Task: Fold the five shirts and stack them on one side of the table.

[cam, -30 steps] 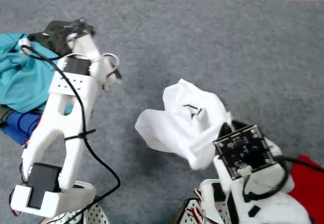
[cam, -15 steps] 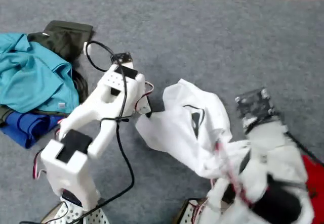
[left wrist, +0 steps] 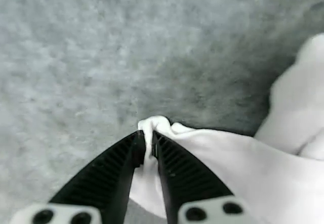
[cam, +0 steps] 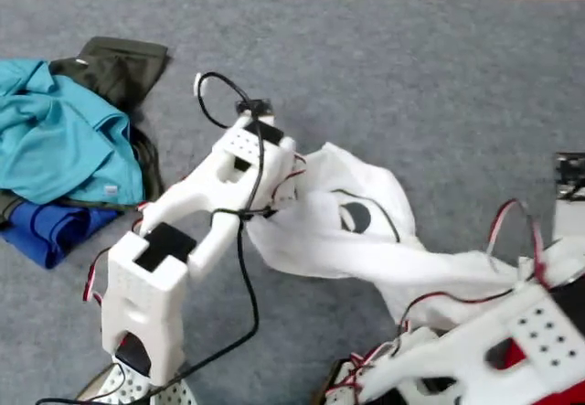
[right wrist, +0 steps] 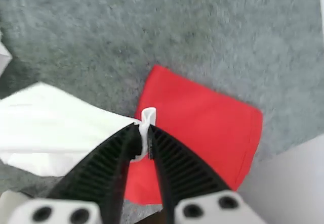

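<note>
Grey cloth covered the table [cam: 439,76], and the white shirt [cam: 320,245] lay drawn out across its near middle between the two arms. At the left edge a teal shirt [cam: 55,149] sat heaped over a blue shirt [cam: 41,231], beside a dark olive shirt [cam: 114,67]; a folded red shirt [right wrist: 202,128] lay on the right. The left gripper [left wrist: 147,138] had its jaws clamped on one white corner, and the right gripper [right wrist: 143,130] pinched another above the red shirt.
</note>
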`<control>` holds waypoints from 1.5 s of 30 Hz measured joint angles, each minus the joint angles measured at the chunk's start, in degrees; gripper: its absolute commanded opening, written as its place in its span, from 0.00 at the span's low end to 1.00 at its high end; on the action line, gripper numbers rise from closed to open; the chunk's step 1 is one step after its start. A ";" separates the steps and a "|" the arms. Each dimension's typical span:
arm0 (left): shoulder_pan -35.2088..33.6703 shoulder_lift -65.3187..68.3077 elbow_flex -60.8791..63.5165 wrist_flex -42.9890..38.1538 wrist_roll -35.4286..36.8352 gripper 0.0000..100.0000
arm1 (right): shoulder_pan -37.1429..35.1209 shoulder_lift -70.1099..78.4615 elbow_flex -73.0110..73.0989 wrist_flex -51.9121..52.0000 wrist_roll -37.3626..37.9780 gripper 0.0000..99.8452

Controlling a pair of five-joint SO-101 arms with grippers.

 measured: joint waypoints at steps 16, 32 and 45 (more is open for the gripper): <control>-4.13 0.79 -26.73 24.62 -4.57 0.22 | 2.20 12.13 1.67 -3.52 7.30 0.00; 9.41 5.10 -34.73 14.42 -4.31 0.16 | 2.20 12.13 8.70 -6.86 7.30 0.00; 11.78 24.18 -47.91 16.53 0.09 0.16 | 2.20 12.13 8.79 -6.86 7.30 0.00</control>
